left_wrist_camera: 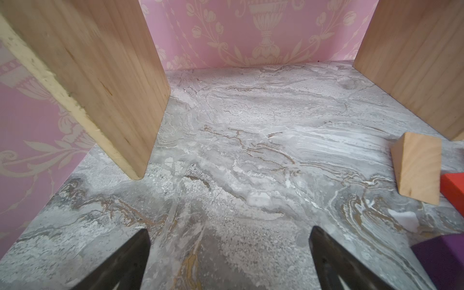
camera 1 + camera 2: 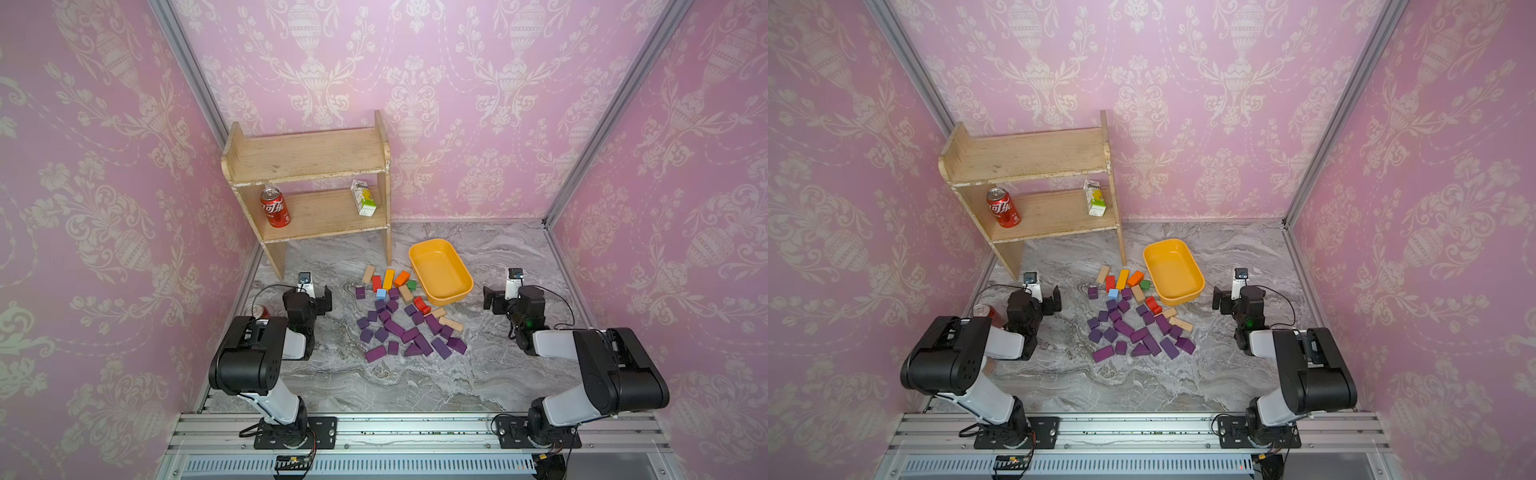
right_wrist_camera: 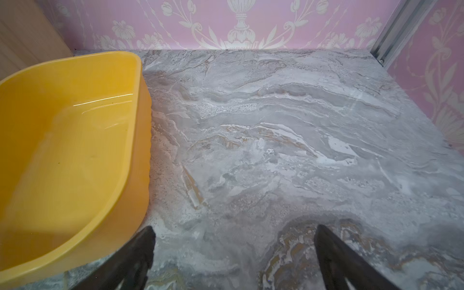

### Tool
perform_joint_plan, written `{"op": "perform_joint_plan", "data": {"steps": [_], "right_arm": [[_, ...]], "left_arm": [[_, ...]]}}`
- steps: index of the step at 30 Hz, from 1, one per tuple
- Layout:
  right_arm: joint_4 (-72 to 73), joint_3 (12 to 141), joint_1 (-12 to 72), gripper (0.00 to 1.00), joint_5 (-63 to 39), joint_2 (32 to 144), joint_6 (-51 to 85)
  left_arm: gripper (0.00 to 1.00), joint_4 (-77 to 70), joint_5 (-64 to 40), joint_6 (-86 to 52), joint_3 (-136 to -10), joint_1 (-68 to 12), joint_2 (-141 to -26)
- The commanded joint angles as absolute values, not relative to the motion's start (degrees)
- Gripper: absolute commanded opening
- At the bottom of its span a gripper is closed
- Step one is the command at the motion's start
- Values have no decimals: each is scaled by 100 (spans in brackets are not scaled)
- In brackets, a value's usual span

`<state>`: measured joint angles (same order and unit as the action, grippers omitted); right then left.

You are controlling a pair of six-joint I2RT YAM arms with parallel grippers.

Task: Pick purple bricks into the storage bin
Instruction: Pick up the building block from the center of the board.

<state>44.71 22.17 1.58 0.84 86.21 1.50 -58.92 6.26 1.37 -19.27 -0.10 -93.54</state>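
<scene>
Several purple bricks [image 2: 409,332] [image 2: 1138,332] lie scattered on the marble tabletop between the two arms. One purple brick [image 1: 442,261] shows at the edge of the left wrist view. The storage bin [image 2: 440,270] [image 2: 1173,270], a yellow-orange tray, stands behind and to the right of the pile with nothing in it. My left gripper [image 2: 308,296] [image 1: 229,229] hovers left of the pile, open, over bare marble. My right gripper [image 2: 513,296] [image 3: 235,227] is open too, just right of the storage bin [image 3: 70,140], with nothing between its fingers.
A wooden shelf [image 2: 307,166] stands at the back left with a red can [image 2: 275,207] and a carton [image 2: 363,198] on its lower board. Another red can [image 2: 259,311] sits behind the left arm. Red, orange, yellow, green, blue and tan blocks [image 2: 388,279] lie behind the purple ones.
</scene>
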Motion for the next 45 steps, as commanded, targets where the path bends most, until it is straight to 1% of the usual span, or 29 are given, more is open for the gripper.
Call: {"op": "perform_joint_plan", "data": {"steps": [1,7,12,27,30,33,38,41,45], "right_arm": [[4485,2327,129,100,43,8586,141],[4483,2320,129,100,43,8587,140],[4465,2335,26,100,-134,8590,188],[4467,2329,55,100,-101,8593,177],[4474,2329,106,98,-8,8570,136],[4436,2336,118,100,-19,8566,122],[4321,2255,328,100,427,8210,21],[3656,2549,589,100,744,8095,-173],[1997,3374,730,100,849,8088,11]], "left_arm": [[99,-5963,545,13,-1943,38,-9362],[99,-5800,504,3,-2024,44,-9356],[99,-5909,1235,-250,-1981,57,-9368],[99,-5913,1248,-237,-1986,53,-9375],[99,-5924,1242,-237,-1975,53,-9376],[99,-5891,1152,-202,-1988,53,-9374],[99,-5998,1336,-163,-1933,4,-9338],[99,-5812,1565,-110,-1851,-91,-8930],[99,-5210,2097,52,-1873,-338,-8187]]}}
